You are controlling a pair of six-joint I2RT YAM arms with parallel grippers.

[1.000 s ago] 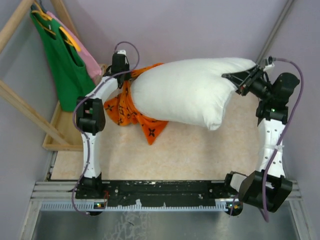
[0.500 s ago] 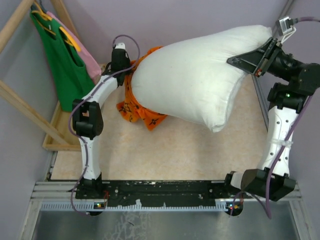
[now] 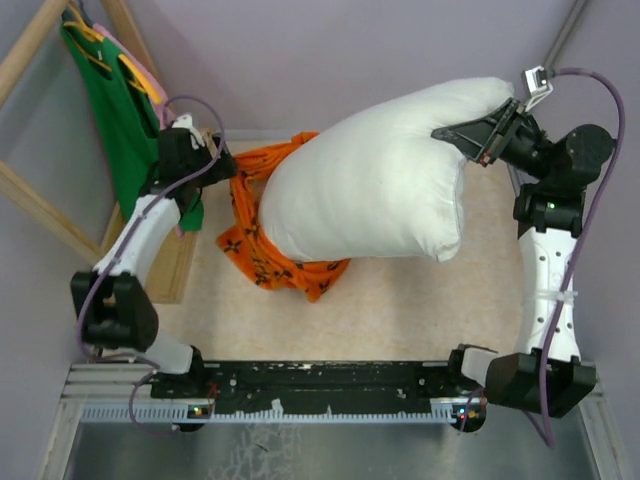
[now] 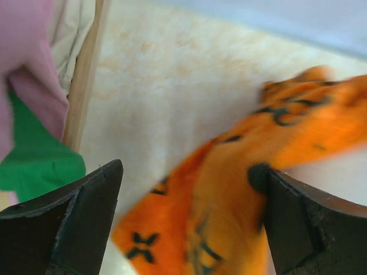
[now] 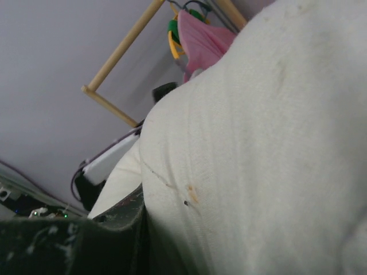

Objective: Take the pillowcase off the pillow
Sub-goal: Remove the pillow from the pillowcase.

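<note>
Left pincer spread, empty | right pincer clamps pillow edge | pillowcase bunched at pillow's left end

The left arm rose from its base at the near edge of the desk and folded at a black elbow far out to the left. Its white forearm ran up and inward to the wrist. The left gripper had its jaws spread wide and gripped nothing; in the wrist view its two dark fingers stood well apart. The right arm stood nearly straight up from its base, bent at the elbow and reached leftward. The right gripper was clamped on the upper right end of the pillow.
</note>
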